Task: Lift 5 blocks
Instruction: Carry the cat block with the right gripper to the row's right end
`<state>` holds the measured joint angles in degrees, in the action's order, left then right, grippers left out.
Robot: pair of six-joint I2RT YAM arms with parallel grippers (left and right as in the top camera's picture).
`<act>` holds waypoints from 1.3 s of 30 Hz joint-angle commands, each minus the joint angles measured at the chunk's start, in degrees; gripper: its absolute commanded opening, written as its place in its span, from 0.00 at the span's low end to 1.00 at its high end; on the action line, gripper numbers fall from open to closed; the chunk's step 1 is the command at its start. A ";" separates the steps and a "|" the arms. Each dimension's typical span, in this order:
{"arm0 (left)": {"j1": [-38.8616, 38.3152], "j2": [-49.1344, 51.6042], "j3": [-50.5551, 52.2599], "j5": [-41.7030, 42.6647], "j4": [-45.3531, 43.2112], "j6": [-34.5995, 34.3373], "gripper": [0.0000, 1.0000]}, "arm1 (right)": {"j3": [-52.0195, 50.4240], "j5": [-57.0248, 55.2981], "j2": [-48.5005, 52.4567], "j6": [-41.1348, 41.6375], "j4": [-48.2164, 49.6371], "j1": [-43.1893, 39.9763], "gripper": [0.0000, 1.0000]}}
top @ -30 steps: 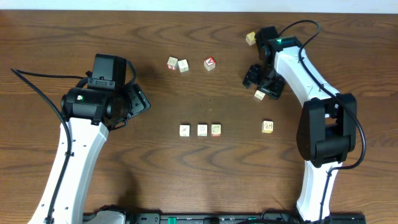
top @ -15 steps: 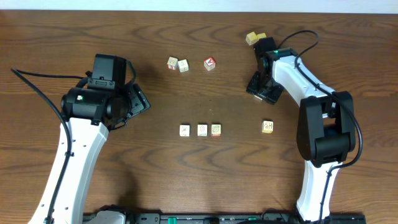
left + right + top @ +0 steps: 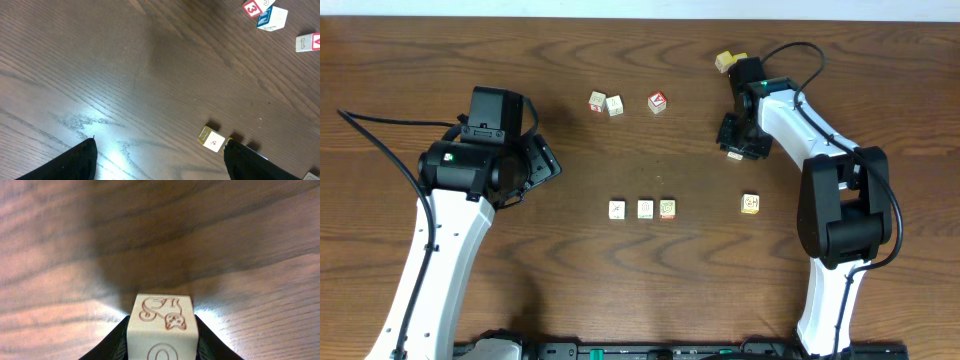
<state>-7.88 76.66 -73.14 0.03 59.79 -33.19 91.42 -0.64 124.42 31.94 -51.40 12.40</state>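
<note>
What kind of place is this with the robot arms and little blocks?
Probably a robot lab or test bench; the room itself is out of view. Two white robot arms trailing black cables stand at a wooden table, with small alphabet blocks laid out on it.

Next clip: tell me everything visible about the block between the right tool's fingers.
The block is a small cream wooden-looking cube with rounded edges. Its top carries a reddish-brown curled-animal print; the near face shows part of a ring outline. It stands upright. Dark fingers of the right tool hug both sides; whether it is off the table is unclear.
</note>
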 commanded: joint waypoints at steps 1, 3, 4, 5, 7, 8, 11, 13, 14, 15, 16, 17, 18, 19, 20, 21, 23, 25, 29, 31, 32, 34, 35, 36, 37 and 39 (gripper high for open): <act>0.20 0.00 -0.09 -0.74 0.17 0.09 0.81 | 0.02 6.36 -1.18 -5.33 -2.27 -0.17 0.34; 0.20 0.00 -0.09 -0.74 0.17 0.09 0.81 | 0.02 11.78 -1.18 -7.50 -5.88 0.37 0.34; 0.20 0.00 -0.09 -0.74 0.17 0.09 0.81 | 0.02 13.42 -1.18 -8.44 -6.97 0.59 0.33; 0.20 0.00 -0.09 -0.74 0.17 0.09 0.81 | 0.02 15.23 -1.18 -9.44 -8.48 0.92 0.33; 0.20 0.00 -0.09 -0.74 0.17 0.09 0.81 | 0.00 16.24 -1.18 -12.26 -12.24 2.36 0.30; 0.20 0.00 -0.09 -0.74 0.17 0.09 0.81 | -0.04 16.04 -1.18 -12.55 -13.51 3.02 0.29; 0.20 0.00 -0.09 -0.74 0.17 0.09 0.81 | -0.37 15.91 -1.18 -12.50 -15.96 5.57 0.31; 0.20 0.00 -0.09 -0.74 0.17 0.09 0.81 | -0.70 15.89 -1.18 -12.41 -16.33 7.21 0.29; 0.20 0.00 -0.09 -0.74 0.17 0.09 0.81 | -1.05 15.58 -1.18 -11.39 -16.26 8.11 0.28; 0.20 0.00 -0.09 -0.74 0.17 0.09 0.81 | -1.38 14.64 -1.18 -9.66 -16.02 8.90 0.28; 0.20 0.00 -0.09 -0.74 0.17 0.09 0.81 | -1.66 13.66 -1.18 -8.15 -15.80 9.49 0.29; 0.20 0.00 -0.09 -0.74 0.17 0.09 0.81 | -2.40 11.74 -1.18 -5.97 -15.34 10.54 0.30; 0.20 0.00 -0.09 -0.74 0.17 0.09 0.81 | -2.89 10.84 -1.18 -5.03 -15.02 11.13 0.31; 0.20 0.00 -0.09 -0.74 0.17 0.09 0.81 | -3.82 10.58 -1.18 -4.55 -14.84 12.20 0.33; 0.20 0.00 -0.09 -0.74 0.17 0.09 0.81 | -4.28 10.60 -1.18 -4.55 -14.75 12.79 0.33; 0.20 0.00 -0.09 -0.74 0.17 0.09 0.81 | -4.57 10.64 -1.18 -4.55 -14.78 13.27 0.33; 0.20 0.00 -0.09 -0.74 0.17 0.09 0.81 | -4.85 11.02 -1.18 -4.55 -14.78 14.25 0.33; 0.20 0.00 -0.09 -0.74 0.17 0.09 0.81 | -4.90 11.87 -1.18 -4.50 -14.95 15.54 0.32; 0.20 0.00 -0.09 -0.74 0.17 0.09 0.82 | -4.90 9.42 -1.18 -3.34 -16.61 16.72 0.35; 0.20 0.00 -0.09 -0.74 0.17 0.09 0.81 | -4.92 8.63 -1.18 -2.80 -17.20 16.81 0.35; 0.20 0.00 -0.09 -0.74 0.17 0.09 0.82 | -4.90 8.66 -1.18 -2.82 -17.35 16.83 0.35; 0.20 0.00 -0.09 -0.74 0.17 0.09 0.81 | -4.90 8.66 -1.18 -2.82 -17.90 16.83 0.35; 0.20 0.00 -0.09 -0.74 0.17 0.09 0.81 | -4.90 8.66 -1.18 -2.82 -18.18 16.83 0.35; 0.20 0.00 -0.09 -0.74 0.17 0.09 0.82 | -4.90 8.68 -1.18 -2.82 -18.56 16.83 0.35; 0.20 0.00 -0.09 -0.74 0.17 0.09 0.81 | -4.90 8.68 -1.18 -2.84 -18.78 16.85 0.35; 0.20 0.00 -0.09 -0.74 0.17 0.09 0.81 | -4.90 8.70 -1.18 -2.86 -18.99 16.85 0.35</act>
<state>-7.88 76.66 -73.14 0.01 59.79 -33.19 86.80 8.95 124.01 28.12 -70.13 29.04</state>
